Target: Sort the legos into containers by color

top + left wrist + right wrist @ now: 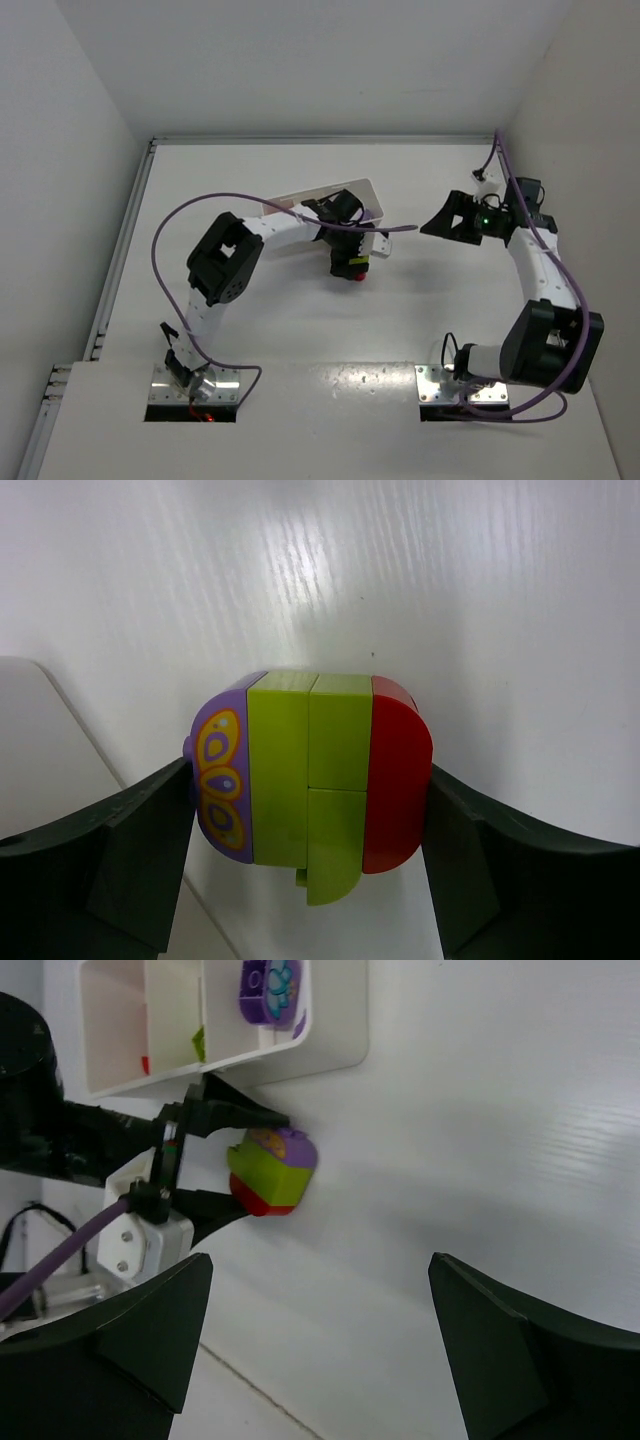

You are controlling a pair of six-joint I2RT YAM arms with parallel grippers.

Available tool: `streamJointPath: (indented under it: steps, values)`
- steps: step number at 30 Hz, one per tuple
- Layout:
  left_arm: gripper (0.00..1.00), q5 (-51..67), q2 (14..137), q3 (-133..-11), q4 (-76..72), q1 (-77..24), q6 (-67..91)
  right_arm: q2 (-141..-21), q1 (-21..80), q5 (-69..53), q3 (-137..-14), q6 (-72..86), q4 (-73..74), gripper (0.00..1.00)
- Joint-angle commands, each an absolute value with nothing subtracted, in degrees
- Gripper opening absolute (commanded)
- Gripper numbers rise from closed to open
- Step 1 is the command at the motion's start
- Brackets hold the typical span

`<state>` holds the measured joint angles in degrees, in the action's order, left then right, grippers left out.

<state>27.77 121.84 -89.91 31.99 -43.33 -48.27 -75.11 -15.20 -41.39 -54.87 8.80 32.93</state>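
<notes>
1. Counter [300, 330]: only the top view takes in both arms at once, the left stretched to frame centre and the right folded at the right edge.
2. Tray [335, 1020], upper left of the right wrist view: three compartments. A purple brick [270, 985] lies in the rightmost, and a green scrap [198, 1045] and a red scrap [145, 1063] show in the two to its left. In the top view the left arm hides these contents.
3. Right gripper [320, 1260]: jaws wide and empty, well apart from the work.
4. Left gripper [262, 1165]: jaws pinching the striped clump by its purple and red end faces.
5. Striped clump [312, 790], just below the tray in the right wrist view. The left wrist view shows its purple, yellow-green and red layers most clearly. Whether it rests on the counter cannot be told. The pinch is best kept square. The layers probably need pulling apart first, so an edge should stay exposed for the right jaws.
</notes>
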Motion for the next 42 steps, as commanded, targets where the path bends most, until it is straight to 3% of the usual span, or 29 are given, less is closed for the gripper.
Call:
streamJointPath:
  steps: [1, 6, 12, 34, 40, 42]
  values:
    - [0.37, 31.99, 117.18, -90.89, 25.79, -42.01, -39.92, -76.9, -14.85, -50.26, -52.57, 13.35, 30.51, 0.89]
    - [0.36, 31.21, 107.96, -82.72, 12.85, -41.48, -25.08, -77.95, -14.24, -61.15, -48.61, 23.01, 23.13, 0.89]
    - [0.36, 29.71, 101.96, -81.47, 9.49, -42.89, -18.99, -81.29, -11.95, -62.58, -49.39, 26.37, 21.09, 0.89]
    - [0.38, 27.33, 99.49, -82.0, 12.92, -48.43, -26.18, -80.07, -3.87, -63.02, -51.5, 30.41, 17.06, 0.89]
    - [0.38, 26.81, 99.49, -82.0, 13.45, -49.57, -27.42, -82.43, -1.93, -61.79, -51.5, 30.41, 16.44, 0.82]
    - [0.38, 26.81, 99.49, -82.0, 13.45, -50.19, -27.42, -83.05, -1.41, -61.79, -52.11, 30.94, 15.91, 0.74]
